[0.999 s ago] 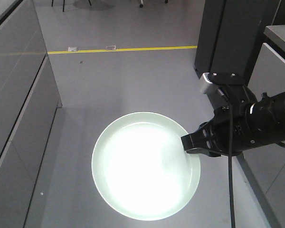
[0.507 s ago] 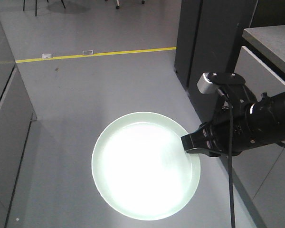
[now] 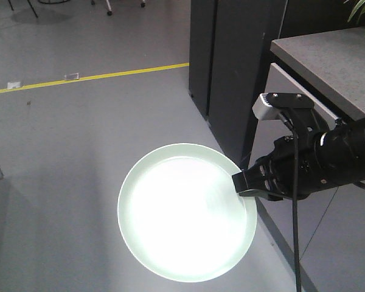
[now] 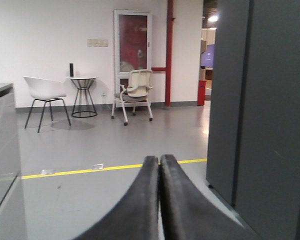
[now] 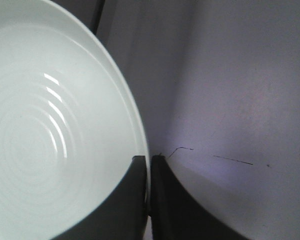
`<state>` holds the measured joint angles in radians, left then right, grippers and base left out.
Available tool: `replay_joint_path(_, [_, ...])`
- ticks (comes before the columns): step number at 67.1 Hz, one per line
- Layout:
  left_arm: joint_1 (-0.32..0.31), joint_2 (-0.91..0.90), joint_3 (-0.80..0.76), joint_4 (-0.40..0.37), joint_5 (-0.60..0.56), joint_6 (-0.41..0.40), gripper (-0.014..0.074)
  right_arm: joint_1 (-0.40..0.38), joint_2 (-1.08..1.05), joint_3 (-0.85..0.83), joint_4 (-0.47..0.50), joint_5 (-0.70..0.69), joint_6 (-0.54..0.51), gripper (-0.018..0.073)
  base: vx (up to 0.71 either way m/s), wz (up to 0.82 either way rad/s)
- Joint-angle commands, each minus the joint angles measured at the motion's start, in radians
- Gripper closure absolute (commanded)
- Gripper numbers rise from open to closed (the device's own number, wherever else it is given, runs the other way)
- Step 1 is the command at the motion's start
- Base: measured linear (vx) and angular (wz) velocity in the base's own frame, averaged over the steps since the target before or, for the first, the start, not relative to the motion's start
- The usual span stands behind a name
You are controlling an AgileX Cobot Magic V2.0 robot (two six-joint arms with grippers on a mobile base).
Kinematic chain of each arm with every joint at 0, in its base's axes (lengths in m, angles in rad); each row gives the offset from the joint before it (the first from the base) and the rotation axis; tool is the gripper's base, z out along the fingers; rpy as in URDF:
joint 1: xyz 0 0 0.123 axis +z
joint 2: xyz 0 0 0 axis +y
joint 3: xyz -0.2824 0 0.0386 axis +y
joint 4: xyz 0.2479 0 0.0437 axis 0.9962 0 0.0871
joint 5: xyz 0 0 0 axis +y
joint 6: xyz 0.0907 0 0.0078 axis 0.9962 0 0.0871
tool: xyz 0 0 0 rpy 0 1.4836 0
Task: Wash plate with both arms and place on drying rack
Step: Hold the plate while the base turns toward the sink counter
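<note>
Backdrop has swung left: dark cabinet (image 3: pixel 237 73) now mid-frame, yellow line (image 3: pixel 91 77) sliding away, yet the plate (image 3: pixel 187 213) hangs over the floor (image 3: pixel 67 158), right fingers (image 3: pixel 248 180) clamped on its right rim. Left wrist: left fingers (image 4: pixel 147 200) pressed together, holding nothing. Right wrist: right fingers (image 5: pixel 132 200) pinch the rim, plate (image 5: pixel 50 125) spreading to their left.

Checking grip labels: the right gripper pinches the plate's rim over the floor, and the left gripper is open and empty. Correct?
Not quite: the left gripper is shut, not open, its jaws pressed together with nothing between, per the left wrist view. The right gripper does pinch the plate by its rim over the floor.
</note>
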<state>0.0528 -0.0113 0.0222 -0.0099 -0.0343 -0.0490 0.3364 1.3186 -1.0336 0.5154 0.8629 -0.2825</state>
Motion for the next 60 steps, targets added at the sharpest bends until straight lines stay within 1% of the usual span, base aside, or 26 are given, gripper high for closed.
replay_joint_path(1, [0.001, -0.013, -0.028, -0.008, -0.073, -0.005, 0.0603, -0.001, -0.029, -0.030, 0.030, -0.035, -0.006, 0.0561, 0.18, -0.25])
replay_joint_path(34, [0.001, -0.013, -0.028, -0.008, -0.073, -0.005, 0.0603, -0.001, -0.029, -0.030, 0.030, -0.035, -0.006, 0.0561, 0.17, -0.25])
replay_joint_path(60, [0.001, -0.013, -0.028, -0.008, -0.073, -0.005, 0.0603, -0.001, -0.029, -0.030, 0.030, -0.035, -0.006, 0.0561, 0.10, -0.29])
